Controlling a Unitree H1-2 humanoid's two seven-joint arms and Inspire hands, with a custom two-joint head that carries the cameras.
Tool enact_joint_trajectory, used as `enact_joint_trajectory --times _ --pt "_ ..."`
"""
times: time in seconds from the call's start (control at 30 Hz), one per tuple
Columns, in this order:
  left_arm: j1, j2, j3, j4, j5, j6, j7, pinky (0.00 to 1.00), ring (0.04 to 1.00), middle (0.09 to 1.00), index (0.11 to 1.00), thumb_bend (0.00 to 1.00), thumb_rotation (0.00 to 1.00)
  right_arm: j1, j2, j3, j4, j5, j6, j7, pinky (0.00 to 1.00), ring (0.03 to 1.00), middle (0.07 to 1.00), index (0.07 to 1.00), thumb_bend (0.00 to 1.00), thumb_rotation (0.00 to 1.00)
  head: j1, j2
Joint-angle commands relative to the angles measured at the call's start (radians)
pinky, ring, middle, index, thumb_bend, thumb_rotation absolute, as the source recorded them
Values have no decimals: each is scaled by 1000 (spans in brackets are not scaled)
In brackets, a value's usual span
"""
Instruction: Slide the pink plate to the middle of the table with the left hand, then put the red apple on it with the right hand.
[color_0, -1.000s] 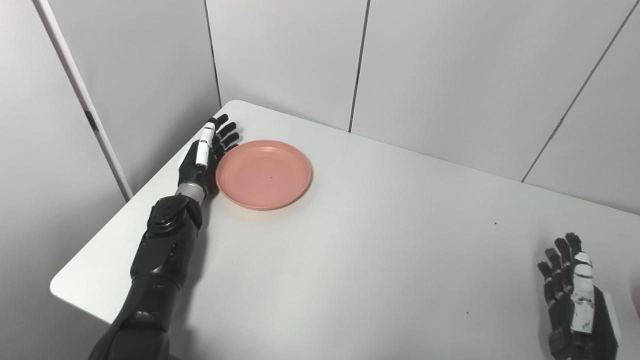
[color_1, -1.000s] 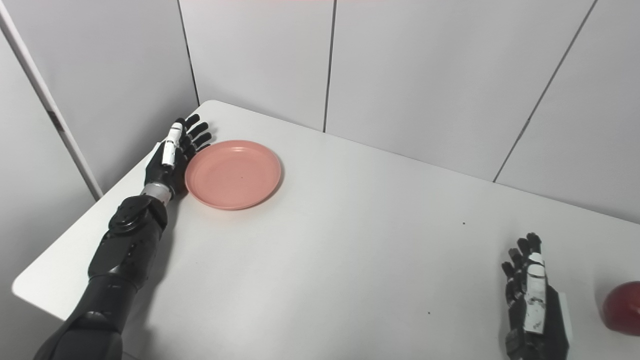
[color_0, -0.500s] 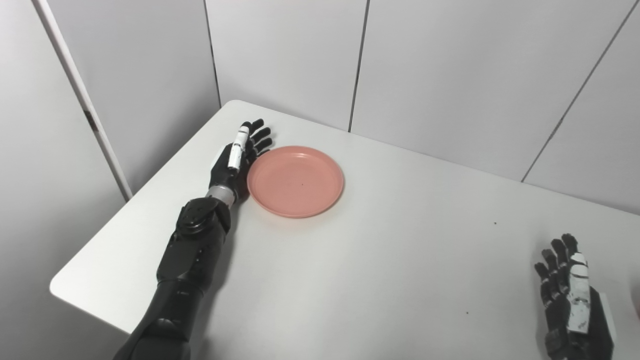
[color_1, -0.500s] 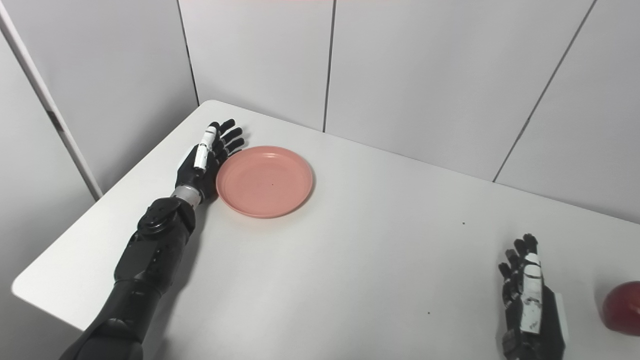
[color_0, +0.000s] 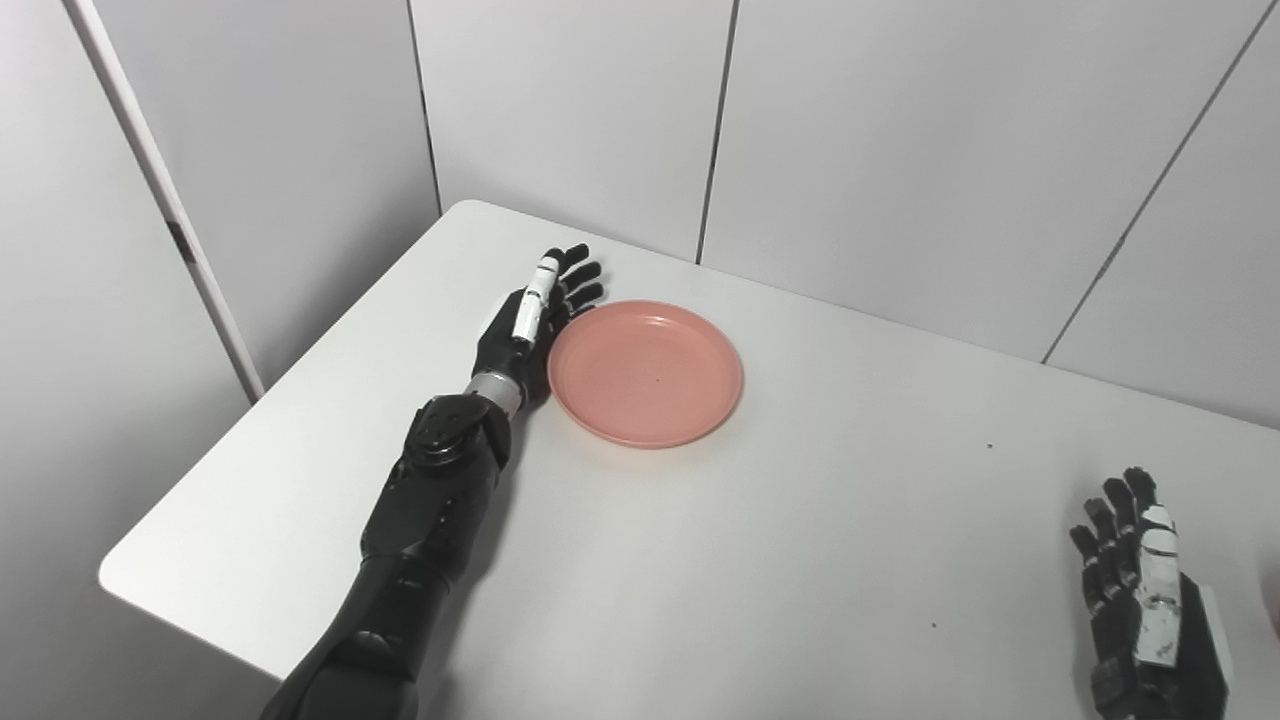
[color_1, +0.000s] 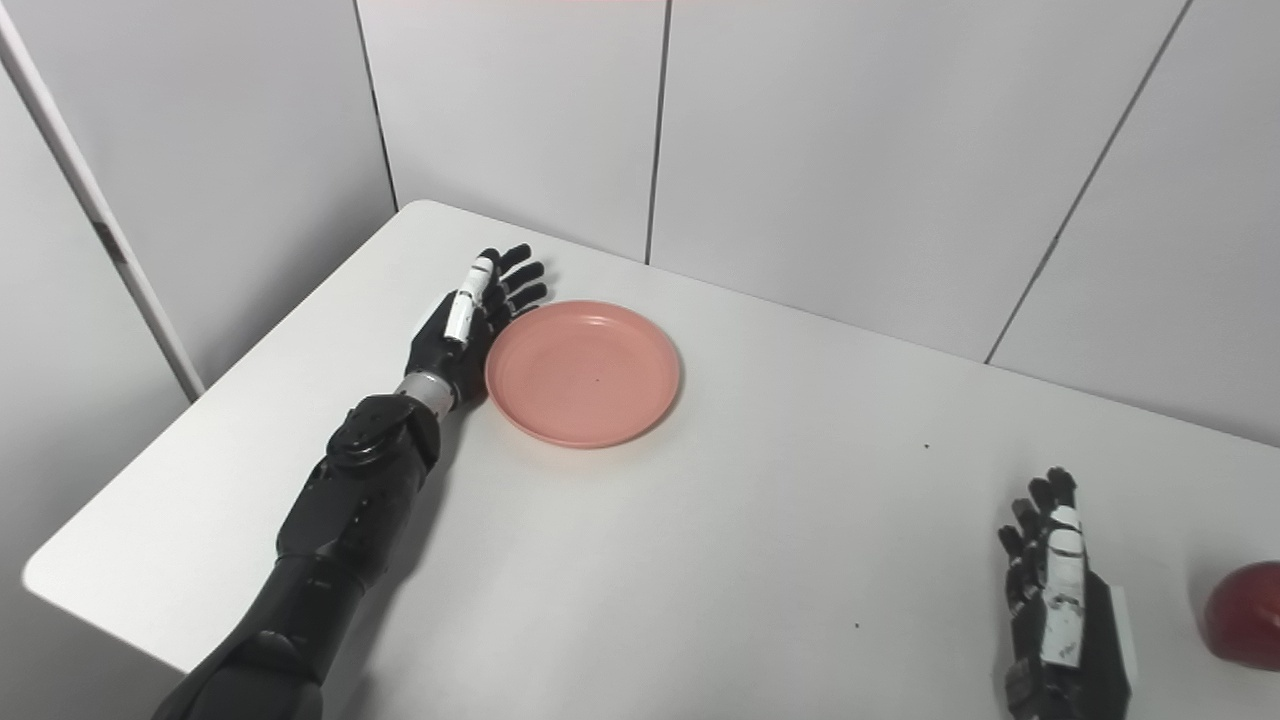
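Centre of frame: bare table (color_1: 760, 520), passable.
Upper left: pink plate (color_1: 583, 372).
Lower right edge: red apple (color_1: 1243, 615).

Left robot hand (color_0: 522, 330): arm extended forward, palm on edge, fingers straight and spread apart. Right robot hand (color_1: 1062, 602): near the lower right, fingers extended and apart, holding nothing.

White table (color_0: 800, 560), pale grey panelled walls (color_0: 900, 150), even light
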Motion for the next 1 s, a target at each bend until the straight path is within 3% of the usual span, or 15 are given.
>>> enact_joint_trajectory --times 0.0,0.57,0.97 --pt "-13 -7 -8 18 1 4 -18 940 923 916 894 322 1000 -20 2 -3 -29 2 -28 6 1000 1000 1000 1000 201 1000 1 1" --pt "-4 -70 -59 2 30 10 -27 884 892 889 867 339 1000 -18 7 2 -30 -12 -36 3 1000 1000 1000 1000 224 1000 -31 27" --pt "20 -104 -134 -36 78 29 -34 843 872 872 853 374 1000 -19 16 7 -39 -29 -30 -4 1000 1000 1000 997 241 1000 -61 46"
